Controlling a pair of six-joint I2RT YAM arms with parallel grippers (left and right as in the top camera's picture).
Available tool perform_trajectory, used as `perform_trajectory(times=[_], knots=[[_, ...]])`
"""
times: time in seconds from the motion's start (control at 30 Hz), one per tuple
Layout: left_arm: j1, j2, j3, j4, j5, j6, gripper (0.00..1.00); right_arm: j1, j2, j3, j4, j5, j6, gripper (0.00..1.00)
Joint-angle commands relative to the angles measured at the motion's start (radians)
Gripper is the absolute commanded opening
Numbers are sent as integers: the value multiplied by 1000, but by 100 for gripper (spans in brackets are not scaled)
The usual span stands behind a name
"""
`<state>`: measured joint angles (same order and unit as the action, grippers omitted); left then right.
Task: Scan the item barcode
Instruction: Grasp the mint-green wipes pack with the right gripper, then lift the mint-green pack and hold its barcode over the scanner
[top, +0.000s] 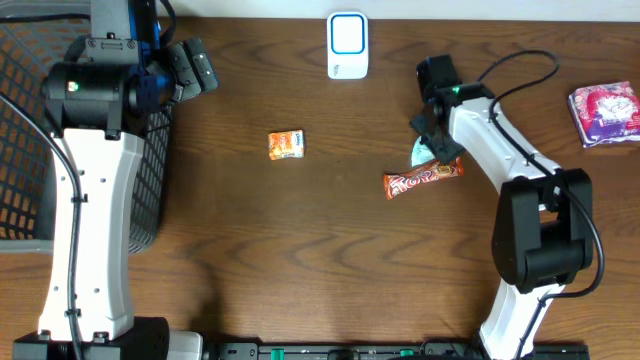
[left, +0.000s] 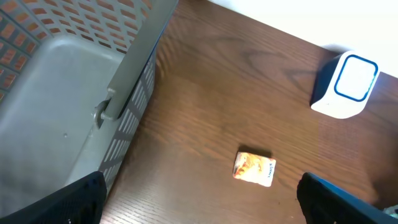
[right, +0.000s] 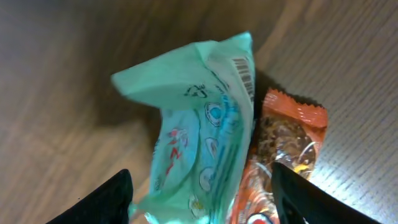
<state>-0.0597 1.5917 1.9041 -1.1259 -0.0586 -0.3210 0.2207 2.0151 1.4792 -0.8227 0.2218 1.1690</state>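
Overhead: right gripper (top: 437, 140) is low over teal packet (top: 419, 152), only a sliver of which shows beneath it. The packet lies right of centre on the table (top: 300, 240), touching the upper edge of orange bar (top: 423, 180). Scanner (top: 347, 45) stands at the far edge, up and left of the packet, with bare wood between. Left gripper (top: 192, 66) hangs beside basket (top: 25, 120), well apart from the packet, so the right arm is plainly nearer. Small packet (top: 285, 144) lies mid-table and purple packet (top: 605, 112) far right, neither touched. Left wrist: jaws spread wide with nothing between them, so released. The small packet and scanner show beyond, the basket wall at left. Right wrist: the teal packet sits between the two fingers (right: 99, 202), rumpled and partly reared up, its long axis running away from the camera. Barcode (right: 244, 73) is printed at the far end near the right edge and is in plain sight. The orange bar lies against the packet's right side. Whether the fingers pinch the packet or only bracket it, I cannot tell. Judgement: the step in hand is the pickup. Next comes a carry up-left to the scanner, with a wrist turn to present the barcode end to its window. Risk: dragging the bar along.
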Motion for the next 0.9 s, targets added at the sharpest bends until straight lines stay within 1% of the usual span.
perform_trajectory(times=[0.0,0.03,0.1,0.13,0.23,0.3,0.37,0.47,0.53,0.63,0.7,0.73,0.77,0.8,0.83,0.87], knots=[[4,4,3,-3,-6,-5,98,1,26,-23,5,27,3,63],[4,4,3,-3,-6,-5,98,1,28,-23,7,27,-5,61],[4,4,3,-3,-6,-5,98,2,33,-23,7,26,-25,52],[4,4,3,-3,-6,-5,98,2,33,-23,5,26,-36,50],[4,4,3,-3,-6,-5,98,2,31,-21,-3,4,-55,49],[4,4,3,-3,-6,-5,98,-1,26,-20,-12,-31,-75,36],[4,4,3,-3,-6,-5,98,-4,23,-20,-39,-51,-75,28],[4,4,3,-3,-6,-5,98,-6,24,-21,-90,-50,-76,29],[4,4,3,-3,-6,-5,98,-6,26,-24,-101,-32,-104,35],[4,4,3,-3,-6,-5,98,-3,27,-38,-101,-13,-145,39],[4,4,3,-3,-6,-5,98,-3,27,-58,-97,-11,-146,40],[4,4,3,-3,-6,-5,98,-3,27,-69,-93,-11,-146,38],[4,4,3,-3,-6,-5,98,-3,27,-79,-91,-19,-146,28],[4,4,3,-3,-6,-5,98,-3,27,-91,-88,-28,-146,13],[4,4,3,-3,-6,-5,98,-3,27,-103,-86,-42,-146,1],[4,4,3,-3,-6,-5,98,-4,27,-111,-86,-53,-146,1]])
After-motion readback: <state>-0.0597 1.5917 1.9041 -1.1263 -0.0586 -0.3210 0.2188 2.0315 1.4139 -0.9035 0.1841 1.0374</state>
